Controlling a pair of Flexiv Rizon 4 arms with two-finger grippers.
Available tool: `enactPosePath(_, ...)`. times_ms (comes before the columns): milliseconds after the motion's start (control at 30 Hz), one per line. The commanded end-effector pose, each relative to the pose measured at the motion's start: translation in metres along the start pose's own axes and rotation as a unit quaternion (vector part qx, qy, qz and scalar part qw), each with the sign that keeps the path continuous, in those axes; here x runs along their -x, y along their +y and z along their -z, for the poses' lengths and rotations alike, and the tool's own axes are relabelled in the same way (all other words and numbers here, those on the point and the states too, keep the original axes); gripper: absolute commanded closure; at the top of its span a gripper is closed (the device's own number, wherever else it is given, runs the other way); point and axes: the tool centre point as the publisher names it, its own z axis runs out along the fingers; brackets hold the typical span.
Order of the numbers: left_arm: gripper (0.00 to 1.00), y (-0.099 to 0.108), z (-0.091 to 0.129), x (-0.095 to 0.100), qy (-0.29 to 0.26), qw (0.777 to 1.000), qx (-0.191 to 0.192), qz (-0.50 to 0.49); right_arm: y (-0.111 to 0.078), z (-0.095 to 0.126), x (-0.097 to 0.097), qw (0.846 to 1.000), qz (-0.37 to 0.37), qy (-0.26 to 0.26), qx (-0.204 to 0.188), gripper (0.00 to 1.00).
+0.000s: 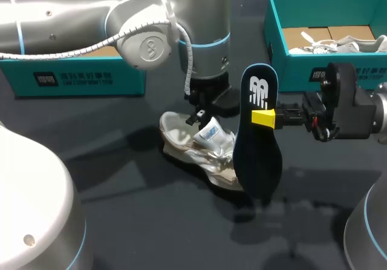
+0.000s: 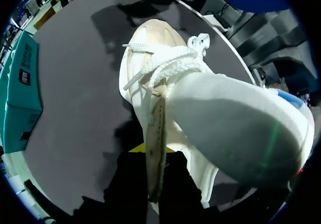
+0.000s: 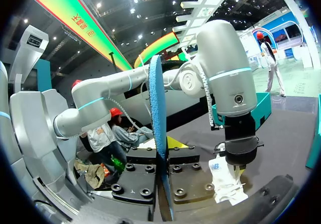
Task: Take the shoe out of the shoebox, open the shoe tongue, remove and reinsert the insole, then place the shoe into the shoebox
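A white and beige shoe (image 1: 202,149) lies on the dark table, its tongue (image 1: 213,134) with a blue label pulled up. My left gripper (image 1: 199,114) stands over it, shut on the edge of the shoe's upper beside the laces. In the left wrist view the shoe (image 2: 165,83) fills the picture; the pinched beige edge runs down into my left gripper (image 2: 153,151). My right gripper (image 1: 266,117) is shut on the dark blue insole (image 1: 257,149), held upright just right of the shoe. Seen from the right wrist, the insole (image 3: 157,108) stands edge-on between the fingers of my right gripper (image 3: 161,156).
A teal shoebox (image 1: 72,79) stands at the back left behind my left arm. A second teal shoebox (image 1: 296,70) at the back right holds cardboard and another pale shoe. Bare table lies in front of the shoe.
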Motion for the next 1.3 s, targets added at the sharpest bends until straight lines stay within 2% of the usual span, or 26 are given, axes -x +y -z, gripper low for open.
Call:
enactPosePath(33, 1.00, 0.001, 0.002, -0.003, -0.003, 1.000, 0.000, -0.026, -0.001, -0.001, 0.000, 1.000, 0.000, -0.001, 0.000, 1.00)
enactPosePath(167, 1.00, 0.009, 0.017, 0.000, 0.005, 0.987, -0.021, -0.157, -0.001, -0.001, 0.000, 1.000, 0.000, -0.001, 0.000, 1.00)
enactPosePath(333, 1.00, 0.017, 0.027, 0.005, 0.023, 0.966, -0.018, -0.257, -0.001, -0.001, 0.000, 1.000, 0.000, -0.001, 0.000, 1.00)
enactPosePath(533, 1.00, 0.015, 0.023, 0.005, 0.021, 0.939, 0.023, -0.343, -0.001, -0.001, 0.000, 1.000, 0.000, -0.001, 0.000, 1.00)
enactPosePath(933, 1.00, 0.006, 0.003, 0.012, 0.016, 0.905, 0.073, -0.419, -0.001, -0.001, 0.000, 1.000, 0.000, -0.001, 0.000, 1.00)
enactPosePath(1300, 1.00, 0.000, -0.025, 0.025, 0.038, 0.898, 0.075, -0.431, -0.001, -0.001, 0.000, 1.000, 0.000, -0.001, 0.000, 1.00)
